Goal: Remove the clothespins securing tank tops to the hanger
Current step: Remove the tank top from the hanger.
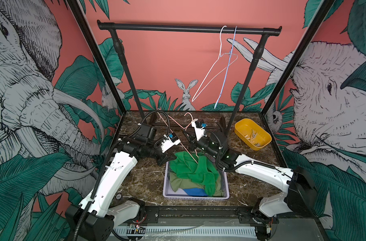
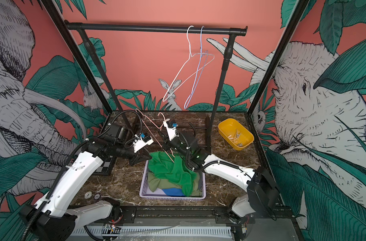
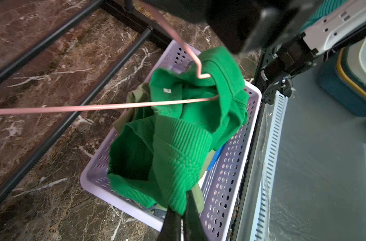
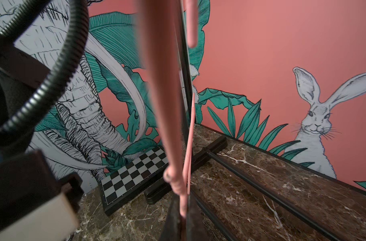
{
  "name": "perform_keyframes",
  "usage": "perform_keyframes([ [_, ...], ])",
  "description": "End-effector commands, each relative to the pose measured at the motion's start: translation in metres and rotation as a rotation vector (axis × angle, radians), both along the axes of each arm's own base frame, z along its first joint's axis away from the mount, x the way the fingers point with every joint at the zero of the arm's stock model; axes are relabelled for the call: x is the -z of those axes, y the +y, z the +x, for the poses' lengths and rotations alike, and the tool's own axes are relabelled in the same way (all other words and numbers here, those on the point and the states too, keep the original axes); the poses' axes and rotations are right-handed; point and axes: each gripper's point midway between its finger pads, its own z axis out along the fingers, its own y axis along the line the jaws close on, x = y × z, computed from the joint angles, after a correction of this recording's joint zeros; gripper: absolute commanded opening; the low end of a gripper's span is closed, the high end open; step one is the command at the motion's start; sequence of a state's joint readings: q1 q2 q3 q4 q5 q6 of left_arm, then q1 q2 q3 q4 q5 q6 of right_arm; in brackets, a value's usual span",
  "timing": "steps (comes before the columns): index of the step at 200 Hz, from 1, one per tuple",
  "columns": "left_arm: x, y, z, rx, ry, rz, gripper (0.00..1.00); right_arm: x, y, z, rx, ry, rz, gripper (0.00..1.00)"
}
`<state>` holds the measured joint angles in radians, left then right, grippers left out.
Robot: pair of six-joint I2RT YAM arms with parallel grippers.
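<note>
From my screens I take the lavender basket (image 1: 196, 197) on the marble table (image 1: 144, 183) as my reference for everything.

My left gripper (image 3: 184, 205) is at the basket's far left corner. Its jaws are pinched tight on a ribbed fold of the bright green tank top (image 3: 178, 150). That top is heaped over the basket's far half and spills down toward its near right corner. Under it, the olive tank top (image 1: 182, 183) fills the basket floor, and the blue tank top (image 1: 195, 192) shows at the near edge.

My right gripper (image 4: 183, 217) is up behind the basket's far edge. It is clamped hard on the pink hanger (image 4: 167, 104) just below the twisted neck, with no gap showing between jaws and wire. The hanger slants down toward the basket, and in the left wrist view its lower corner sits inside the folds of the green top.

The clothespins (image 1: 254, 138) lie in a loose pile in the yellow tub (image 1: 244, 127), which stands on the table well beyond the basket's far right corner. I cannot tell how many there are.

High above and behind the basket, a white hanger (image 1: 209, 75) and a blue hanger (image 1: 226, 68) hang bare from the black rail (image 1: 188, 28).
</note>
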<state>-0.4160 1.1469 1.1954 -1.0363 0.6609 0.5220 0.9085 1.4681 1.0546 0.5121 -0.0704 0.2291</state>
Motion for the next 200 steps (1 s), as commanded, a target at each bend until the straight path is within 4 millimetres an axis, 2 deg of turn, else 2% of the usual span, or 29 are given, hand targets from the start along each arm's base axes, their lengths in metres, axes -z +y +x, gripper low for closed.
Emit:
perform_keyframes([
  [1,0.014,0.002,-0.017,0.086,0.014,0.046,0.00,-0.067,0.002,-0.006,-0.049,-0.126,0.162,0.00],
  [37,0.021,0.001,-0.022,0.122,0.020,0.067,0.00,-0.084,0.009,-0.005,-0.067,-0.161,0.182,0.00],
  [72,0.032,-0.001,-0.026,0.160,0.014,0.109,0.00,-0.085,0.009,-0.011,-0.093,-0.142,0.133,0.00],
  [91,0.033,-0.002,-0.030,0.189,0.017,0.117,0.31,-0.088,0.001,-0.018,-0.094,-0.137,0.085,0.00],
  [111,0.028,-0.002,-0.033,0.218,0.010,0.124,0.55,-0.090,-0.008,-0.026,-0.097,-0.130,0.022,0.00],
  [124,0.020,-0.001,-0.036,0.238,-0.007,0.127,0.63,-0.092,-0.015,-0.031,-0.096,-0.122,-0.029,0.00],
  [146,0.001,0.001,-0.042,0.268,-0.042,0.117,0.70,-0.083,-0.026,-0.039,-0.099,-0.093,-0.118,0.00],
  [149,-0.002,0.001,-0.043,0.274,-0.047,0.113,0.71,-0.095,-0.029,-0.041,-0.094,-0.109,-0.106,0.00],
  [162,-0.018,0.002,-0.049,0.294,-0.071,0.094,0.72,-0.096,-0.037,-0.046,-0.093,-0.105,-0.131,0.00],
  [200,-0.085,0.006,-0.074,0.360,-0.206,-0.004,0.75,-0.090,-0.059,-0.060,-0.090,-0.077,-0.231,0.00],
])
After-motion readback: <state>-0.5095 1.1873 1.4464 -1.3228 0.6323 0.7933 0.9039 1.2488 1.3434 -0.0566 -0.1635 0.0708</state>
